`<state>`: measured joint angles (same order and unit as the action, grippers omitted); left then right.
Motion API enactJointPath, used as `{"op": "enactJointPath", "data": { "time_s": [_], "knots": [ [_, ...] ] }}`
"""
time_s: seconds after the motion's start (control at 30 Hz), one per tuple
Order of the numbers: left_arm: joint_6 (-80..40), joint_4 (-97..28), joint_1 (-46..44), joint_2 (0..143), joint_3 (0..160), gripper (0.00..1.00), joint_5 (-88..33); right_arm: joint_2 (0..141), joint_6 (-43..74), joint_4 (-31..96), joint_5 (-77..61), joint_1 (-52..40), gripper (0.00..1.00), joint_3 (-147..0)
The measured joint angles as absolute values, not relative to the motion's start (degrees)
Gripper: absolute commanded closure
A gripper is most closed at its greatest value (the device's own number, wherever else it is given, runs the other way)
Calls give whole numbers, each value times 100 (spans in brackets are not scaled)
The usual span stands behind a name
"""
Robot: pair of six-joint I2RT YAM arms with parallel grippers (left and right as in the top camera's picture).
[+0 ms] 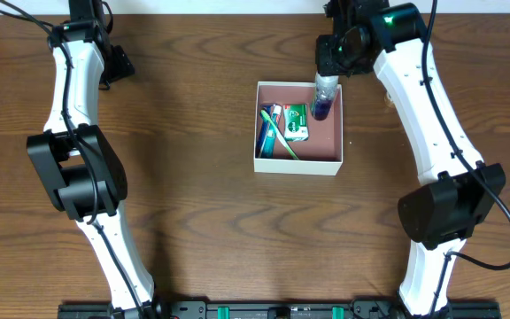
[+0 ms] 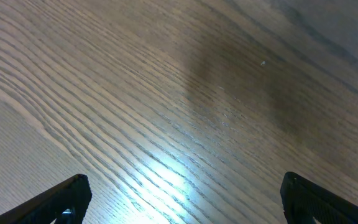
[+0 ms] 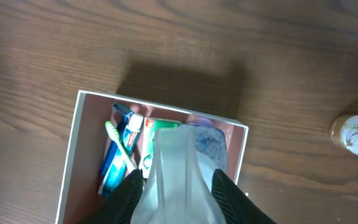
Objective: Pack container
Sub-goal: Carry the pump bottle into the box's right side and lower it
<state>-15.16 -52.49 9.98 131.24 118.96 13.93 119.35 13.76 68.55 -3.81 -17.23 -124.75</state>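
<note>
The container [image 1: 264,165], a shallow square box with white walls and a pink-brown inside, sits at the table's middle; it also shows in the right wrist view [image 3: 72,157]. Inside lie a green toothbrush [image 1: 282,133], a blue razor [image 1: 264,131] and a green-and-red box [image 1: 295,122]. My right gripper [image 1: 326,78] is opening around a clear tube with a blue end [image 1: 323,99], over the box's far right corner; its clear body [image 3: 178,168] fills the jaws [image 3: 178,190]. My left gripper [image 2: 182,199] is open and empty over bare wood at the far left.
A small bottle with a brown cap and leaf print [image 3: 356,132] stands on the table right of the box. The wooden table [image 1: 193,221] spreads all around the box. The left arm [image 1: 82,133] runs along the left side.
</note>
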Motion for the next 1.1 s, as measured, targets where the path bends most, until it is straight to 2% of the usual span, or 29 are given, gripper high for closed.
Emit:
{"op": "enactJointPath", "data": {
  "time_s": [0.73,0.9,1.1],
  "knots": [
    [-1516,-5249,998,13124,11896,2,1393,11937,1404,6759,-362,-1723,59,-12136],
    [-1516,-5249,998,13124,11896,2,1393,11937,1404,6278,-360,-1723,59,-12136],
    [-1516,-5249,998,13124,11896,2,1393,11942,1402,6375,-117,-1649,59,-12724]
  ]
}}
